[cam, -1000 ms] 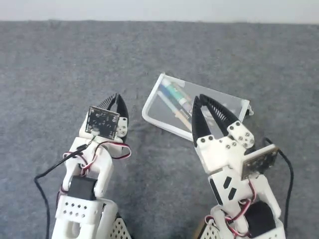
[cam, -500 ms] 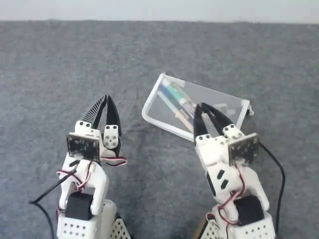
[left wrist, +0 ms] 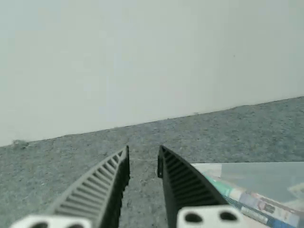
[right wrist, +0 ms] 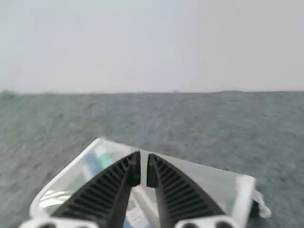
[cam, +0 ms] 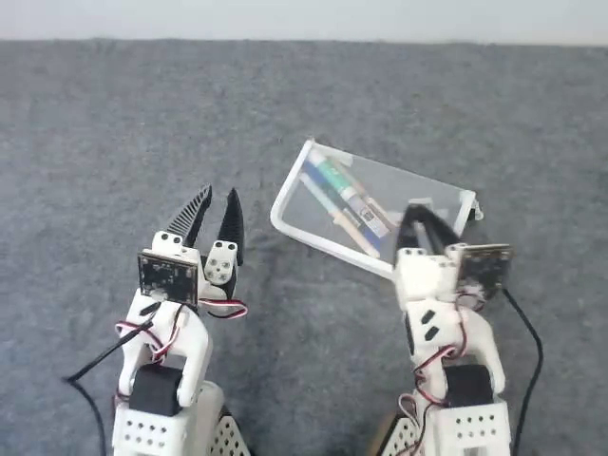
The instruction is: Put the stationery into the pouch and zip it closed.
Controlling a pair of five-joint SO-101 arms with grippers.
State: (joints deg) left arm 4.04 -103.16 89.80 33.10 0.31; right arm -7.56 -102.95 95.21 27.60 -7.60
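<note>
Two arms side by side at a grey bench (cam: 114, 123). Clear pouch (cam: 418, 185) flat on it, right of centre and askew, with pens (cam: 347, 198) inside, visible through its wall. Zipped or not: cannot tell. Left pincer (cam: 217, 211) moderately parted, holding nothing, over bare bench near the pouch's left corner, apart from it. Right pincer (cam: 418, 217) nearly closed, just a slit between the fingers, gripping nothing, above the pouch's near edge and hiding part of it from overhead. Pale wall (left wrist: 142, 57) beyond the bench's far edge.
</note>
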